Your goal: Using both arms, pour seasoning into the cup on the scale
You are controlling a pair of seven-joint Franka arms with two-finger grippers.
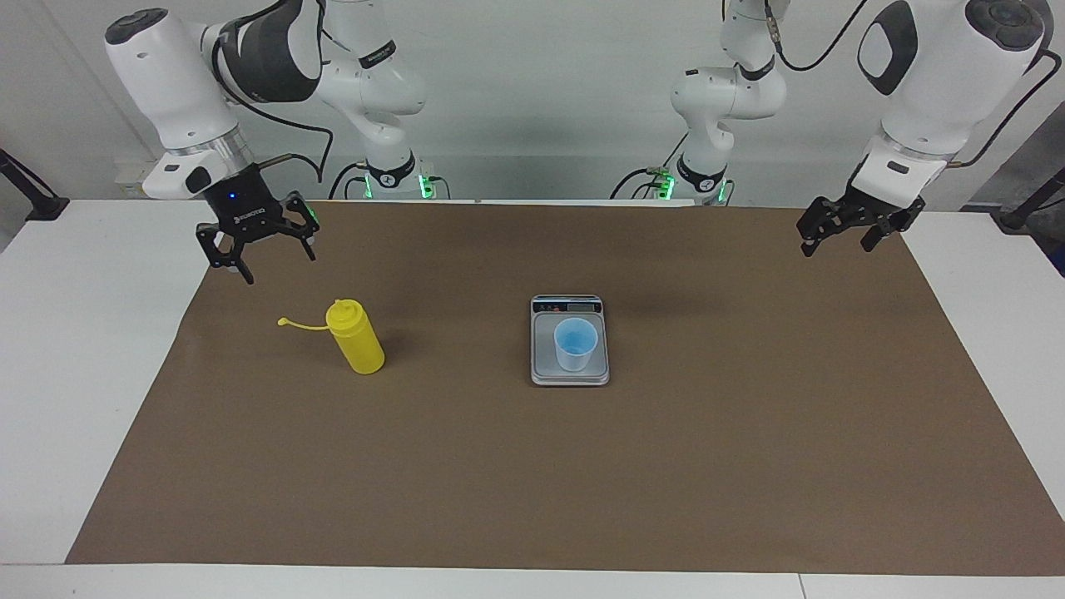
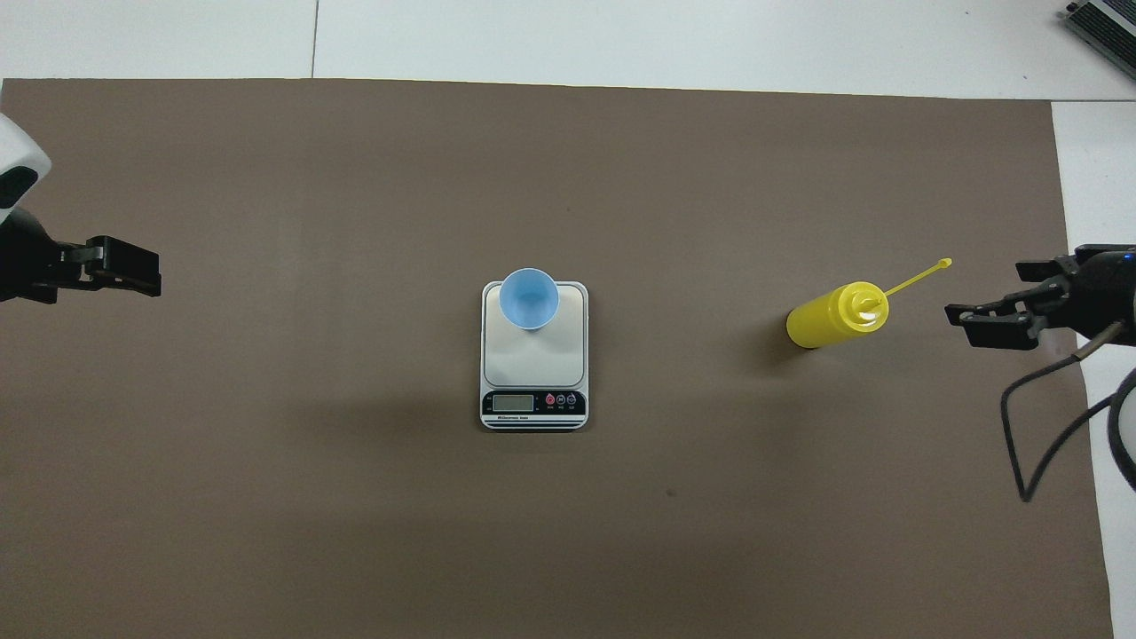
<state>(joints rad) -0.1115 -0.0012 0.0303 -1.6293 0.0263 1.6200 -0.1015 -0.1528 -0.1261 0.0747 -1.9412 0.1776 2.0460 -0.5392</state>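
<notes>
Covering a white table (image 1: 50, 374) against a pale wall, brown paper (image 1: 582, 466) spreads beneath the right gripper (image 1: 260, 249) and left gripper (image 1: 836, 237), both with jaws apart.

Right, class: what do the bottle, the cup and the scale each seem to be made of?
Yellow bottle: looks like opaque, slightly glossy plastic, with a thin moulded tether.
Cup: probably thin translucent plastic, since its pale blue walls let light through.
Scale: matte silver-grey platform, metal or metal-look plastic; its dark display strip looks glossy.
</notes>
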